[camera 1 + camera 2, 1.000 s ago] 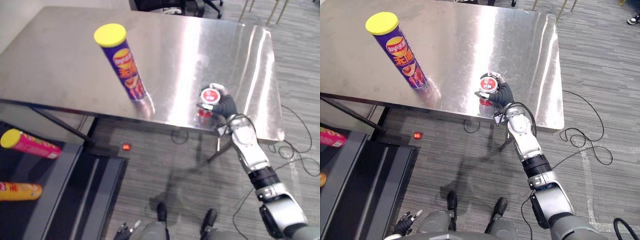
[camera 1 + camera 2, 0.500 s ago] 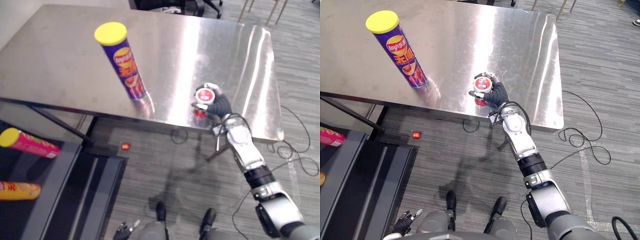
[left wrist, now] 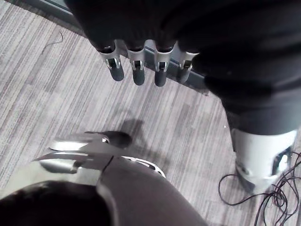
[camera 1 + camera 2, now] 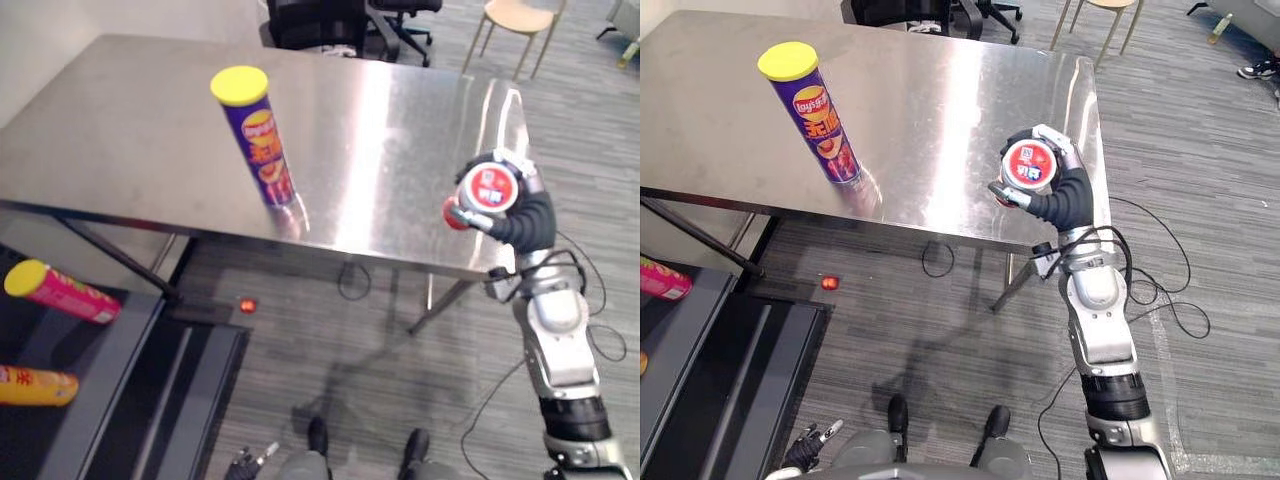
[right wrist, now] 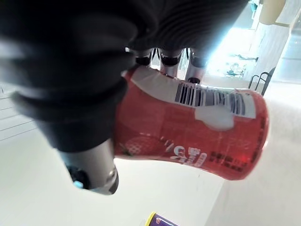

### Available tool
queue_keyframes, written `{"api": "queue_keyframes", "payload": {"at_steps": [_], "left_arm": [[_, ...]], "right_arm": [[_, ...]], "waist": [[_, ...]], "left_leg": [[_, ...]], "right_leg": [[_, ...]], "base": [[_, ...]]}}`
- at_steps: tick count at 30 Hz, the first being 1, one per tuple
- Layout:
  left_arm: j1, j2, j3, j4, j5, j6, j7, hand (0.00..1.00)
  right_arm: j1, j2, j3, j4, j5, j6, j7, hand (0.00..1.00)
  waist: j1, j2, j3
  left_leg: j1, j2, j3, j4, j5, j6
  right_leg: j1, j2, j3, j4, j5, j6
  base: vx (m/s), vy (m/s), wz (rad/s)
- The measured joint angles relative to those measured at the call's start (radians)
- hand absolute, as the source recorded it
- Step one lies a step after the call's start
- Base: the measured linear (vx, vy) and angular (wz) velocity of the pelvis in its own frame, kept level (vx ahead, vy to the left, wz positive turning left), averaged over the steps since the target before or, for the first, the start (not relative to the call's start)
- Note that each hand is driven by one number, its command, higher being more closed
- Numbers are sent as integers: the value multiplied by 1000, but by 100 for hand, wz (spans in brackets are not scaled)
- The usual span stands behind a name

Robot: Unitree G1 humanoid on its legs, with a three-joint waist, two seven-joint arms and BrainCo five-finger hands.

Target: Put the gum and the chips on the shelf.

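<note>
**As the gum leaves the table, the chips wait their turn**

Up it comes! The gum [image 4: 485, 188], a red tub with its lid on, sat on the steel near the front edge a second ago, already wrapped in the grip. Now the right hand [image 4: 522, 218] holds it in the air by the front right corner of the table [image 4: 120, 130]. Fingers and thumb are curled round the tub's side, and its top faces the head camera. The whole view has shifted as well, so the head has moved, not the furniture. By my reading the pick is done and the carry to the shelf is what remains for this item.

The chips [image 4: 258, 138] stand upright further left on the table, yellow lid in place, well apart from the hand and untouched. The left hand [image 3: 138, 70] hangs low over the floor, fingers loose, holding nothing.

Down at the lower left sits the shelf [image 4: 112, 388]. Two cans stand upright there, a pink can [image 4: 62, 291] with a yellow cap and an orange can [image 4: 35, 384]. Neither the gum nor the chips is on it yet. Both are closed, so their contents stay hidden.
</note>
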Motion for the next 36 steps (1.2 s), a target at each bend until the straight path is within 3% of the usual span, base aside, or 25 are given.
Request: {"api": "queue_keyframes", "payload": {"at_steps": [8,16,18,20,21,23,27,28,29,30,31,33,34,35,36], "left_arm": [[26,0,9,27,0,1,-14,0],[39,3,7,36,1,12,-23,0],[38,3,6,36,-2,14,-23,0],[33,4,6,36,-13,15,-24,0],[28,2,5,34,-22,15,-25,0],[22,-5,5,33,-51,14,-29,0],[20,-17,4,14,-61,14,-37,0],[22,-24,6,17,-61,18,-37,0],[24,-24,11,23,-61,22,-36,0],[21,-25,39,32,-62,24,-36,0],[27,-36,50,38,-62,38,-39,0],[52,-40,76,37,-72,43,-44,0],[56,-45,99,37,-82,43,-47,0],[60,-47,111,37,-82,44,-50,0],[56,-50,126,35,-82,42,-60,0]], "right_arm": [[121,15,-77,-13,39,-1,2,100],[205,27,-85,0,49,-1,22,100],[205,27,-77,50,56,0,22,100],[192,29,-50,110,56,4,21,100],[169,29,-17,148,56,8,21,100],[136,37,16,169,57,9,20,100],[55,58,42,184,58,8,14,100],[48,55,42,184,57,8,11,100],[46,54,40,184,57,8,9,100],[41,55,32,186,56,8,1,100],[43,63,9,188,55,9,-9,100],[49,62,-30,185,55,8,-23,100],[64,58,-66,184,55,7,-26,100],[74,59,-80,184,55,7,-28,100],[93,60,-129,183,54,8,-33,100]], "waist": [[-23,-14,-74],[-34,-8,-122],[-32,-5,-120],[-25,-5,-104],[-19,5,-87],[-17,17,-79],[4,50,-58],[21,56,-54],[35,57,-51],[42,47,-42],[39,37,-36],[31,37,-35],[29,52,-42],[25,56,-44],[5,79,-56]], "left_leg": [[9,-4,7,-27,17,-2],[24,-1,24,-27,18,-2],[20,0,24,-6,13,-3],[-31,7,14,125,-47,0],[-78,15,-18,225,-86,-2],[-114,19,-70,250,-87,-5],[-183,25,-236,132,16,-47],[-186,43,-218,86,15,-46],[-185,66,-152,53,-7,-20],[-208,92,-14,74,-22,46],[-235,118,126,188,9,98],[-229,167,273,379,-2,109],[-208,201,322,456,-28,107],[-191,209,335,462,-40,96],[-194,194,341,416,-41,84]], "right_leg": [[0,2,12,-19,-4,5],[3,6,32,-17,-4,5],[-22,-8,38,54,-37,7],[-56,-34,43,168,-93,5],[-64,-45,30,231,-130,3],[-64,-46,-14,252,-144,-5],[-69,-28,-204,248,-165,-39],[-68,-16,-238,237,-169,-47],[-62,-15,-272,213,-165,-58],[-56,-38,-333,204,-169,-79],[-53,-76,-391,229,-176,-89],[-36,-107,-452,241,-173,-84],[-24,-112,-492,242,-171,-80],[-19,-116,-515,244,-170,-78],[-15,-126,-573,251,-166,-71]], "base": [[-37,-9,-3],[-10,-6,-6],[-17,2,2],[-56,6,17],[-93,-23,36],[-119,-56,75],[-152,-131,129],[-161,-179,115],[-142,-133,127],[-128,-134,145],[-79,-71,130],[-56,-79,112],[-72,-34,102],[-88,80,121],[-68,124,102]]}}
